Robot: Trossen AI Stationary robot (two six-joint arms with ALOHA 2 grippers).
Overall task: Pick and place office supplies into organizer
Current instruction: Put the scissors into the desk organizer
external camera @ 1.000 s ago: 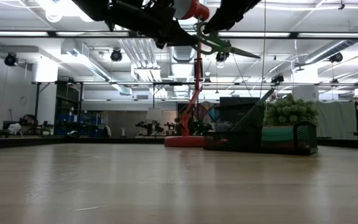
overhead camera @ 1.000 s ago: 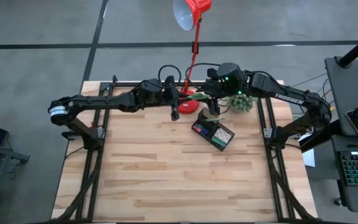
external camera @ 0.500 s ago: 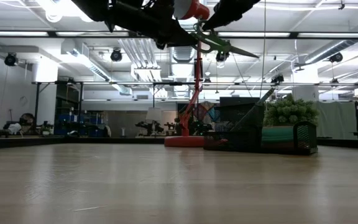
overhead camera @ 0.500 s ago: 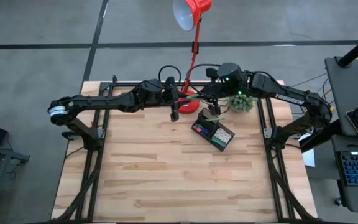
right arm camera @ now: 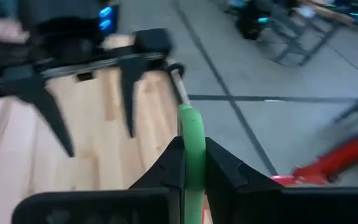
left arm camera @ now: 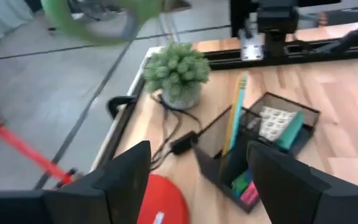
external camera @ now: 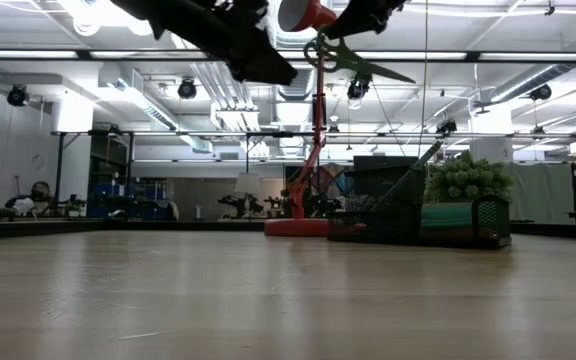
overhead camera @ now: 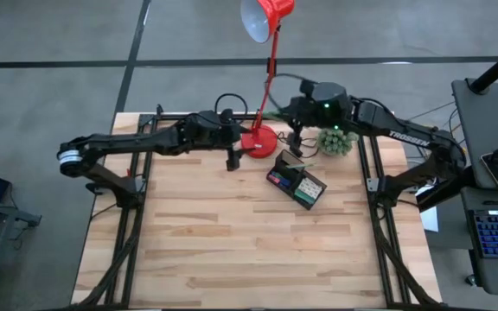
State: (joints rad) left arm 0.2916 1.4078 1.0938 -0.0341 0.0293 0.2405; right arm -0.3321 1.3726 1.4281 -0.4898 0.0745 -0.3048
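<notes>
— Where do the two arms stand?
— Both reach in from the table's sides toward its far middle, held high above the surface. The left gripper (overhead camera: pixel 232 158) hangs at the end of a long, nearly straight arm, its dark fingers (left arm camera: pixel 129 180) spread wide with nothing between them.
— And the right?
— The right gripper (overhead camera: pixel 299 131) sits just across from it, elbow bent back over the table's right edge, its jaws pinched tight on the green-handled scissors (right arm camera: pixel 193 146).
</notes>
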